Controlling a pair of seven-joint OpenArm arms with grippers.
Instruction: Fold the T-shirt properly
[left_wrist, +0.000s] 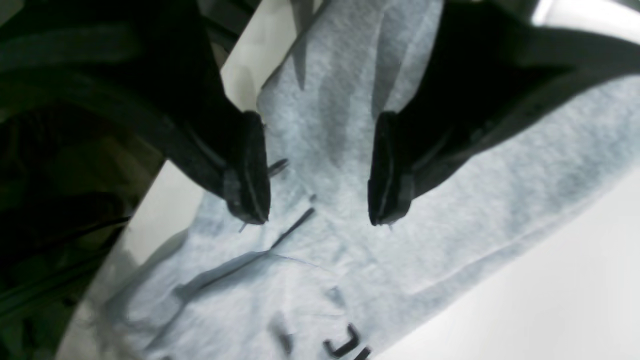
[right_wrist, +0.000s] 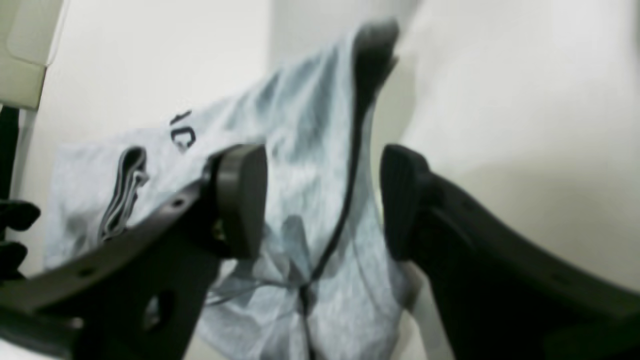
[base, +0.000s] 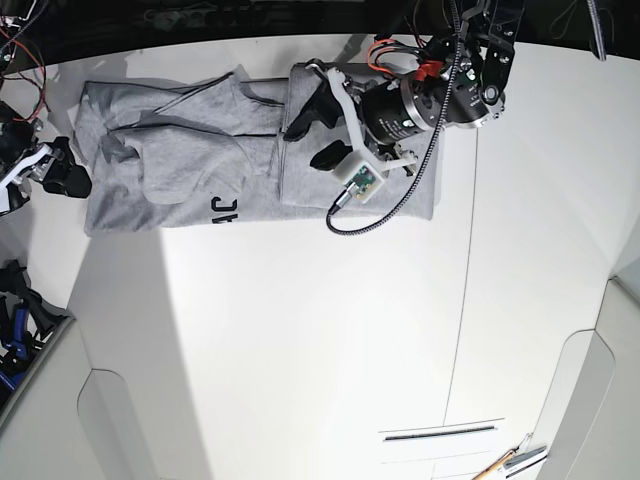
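My left claw (left_wrist: 320, 170) stands spread over the grey T-shirt (base: 190, 160), its tips apart with nothing pinched between them, while my right claw (right_wrist: 325, 200) waits, also spread, at the shirt's opposite end. The T-shirt lies across the white worktop (base: 300, 340), its broad, smoother part under my left claw and its creased, bunched part reaching toward my right. The cloth looks light, soft and limp, likely to drape rather than hold a shape; nothing about it suggests fragility or a slippery surface. I judge the best holds to be the shirt's outer corners and free edges, taking all the layers together, since a shallow pinch could lift one layer and drag wrinkles inward. Black lettering shows at the T-shirt's long edge, partly folded away; I cannot read the whole word, and I see no legible brand or label.
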